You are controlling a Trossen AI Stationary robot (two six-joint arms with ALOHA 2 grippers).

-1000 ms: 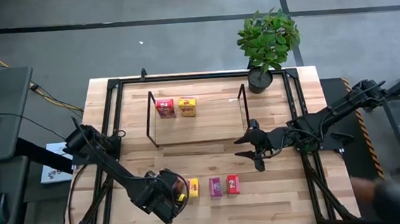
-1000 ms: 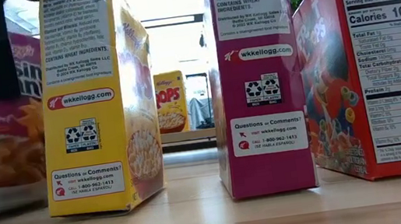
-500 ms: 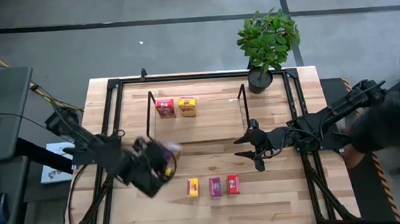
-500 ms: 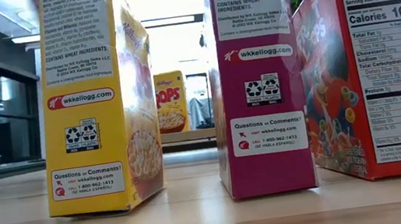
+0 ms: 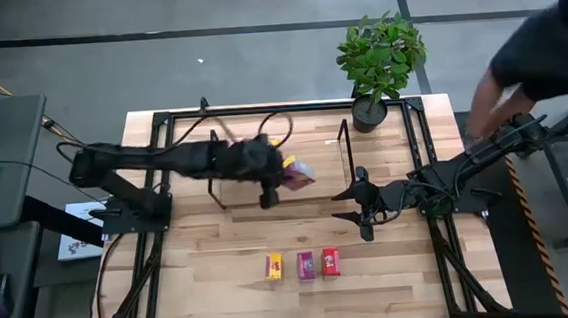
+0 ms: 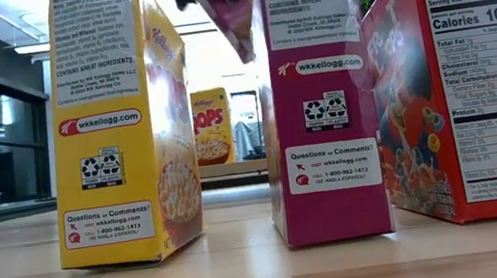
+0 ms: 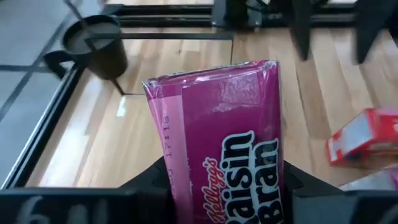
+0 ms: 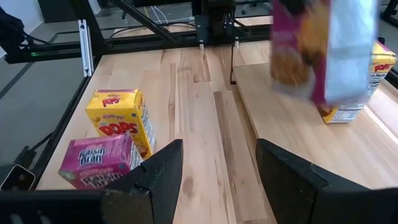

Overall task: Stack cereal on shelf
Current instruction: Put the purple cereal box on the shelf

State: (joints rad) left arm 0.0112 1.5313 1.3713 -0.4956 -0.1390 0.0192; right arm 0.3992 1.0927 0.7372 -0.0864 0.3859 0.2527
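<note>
- The bench (image 5: pixel 193 286) carries the shelf (image 5: pixel 320 166), the landmark here, which stands toward the bench's far side, next to a potted plant (image 5: pixel 379 57).
- The left arm reaches sideways across the shelf's left wire end frame, its left end effector (image 5: pixel 283 172) above the shelf board and clenched around a magenta Raisin Bran box (image 7: pixel 217 146); the box juts forward from between the fingers, tilted, held off the board.
- The right arm stretches in from the bench's right side; the right end effector (image 8: pixel 214 180) hovers just in front of the shelf's right end, fingers spread and holding nothing.
- On the shelf, behind the left arm, a yellow box (image 8: pixel 364 78) stands toward the left end.
- On the bench in front of the shelf, well apart from it, three boxes stand in a row: yellow Pops box (image 5: pixel 274 267), magenta box (image 5: pixel 305 265), red Froot Loops box (image 5: pixel 330 262).
- A person (image 5: pixel 547 45) walks past the bench's right edge.
</note>
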